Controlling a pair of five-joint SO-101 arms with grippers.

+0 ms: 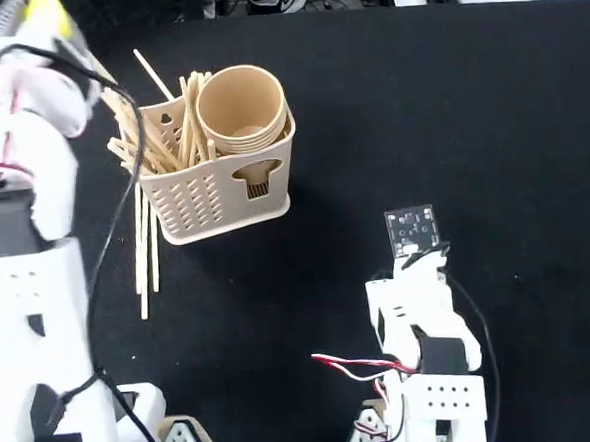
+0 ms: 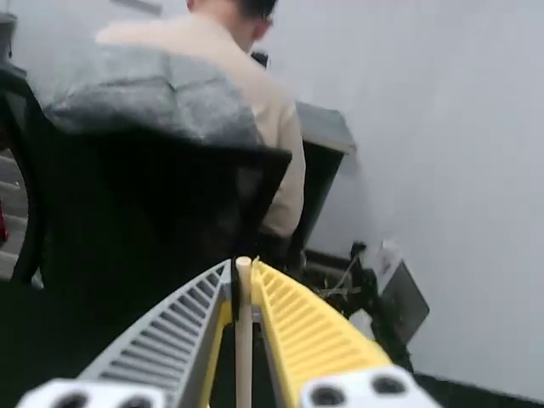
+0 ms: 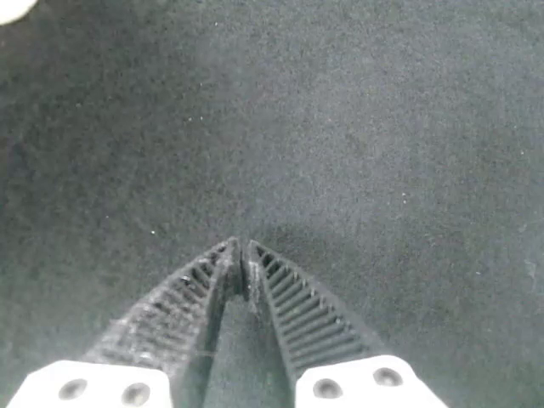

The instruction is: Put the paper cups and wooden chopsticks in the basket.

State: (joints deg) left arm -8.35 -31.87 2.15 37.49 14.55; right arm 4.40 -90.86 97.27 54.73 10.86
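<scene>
Holding cups (image 1: pixel 241 106) and chopsticks (image 1: pixel 185 123), the basket (image 1: pixel 209 201) stands; left jaws grip a chopstick (image 2: pixel 243 327), right jaws clenched.

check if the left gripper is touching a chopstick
Touching. In the left wrist view the left gripper is shut on a wooden chopstick, with no gap on either side.

bare black table (image 1: pixel 489 119) spreads over the right half of the high frame. the basket (image 1: pixel 219 201) stands upper left, its mouth crowded by stacked paper cups (image 1: pixel 241 104) and upright chopsticks (image 1: pixel 184 128). loose chopsticks (image 1: pixel 145 260) lie just left of it, hemmed in by the left arm (image 1: pixel 26 247) along the left edge. the right arm (image 1: pixel 422 323) occupies lower centre, a bare lane between it and the basket.
</scene>
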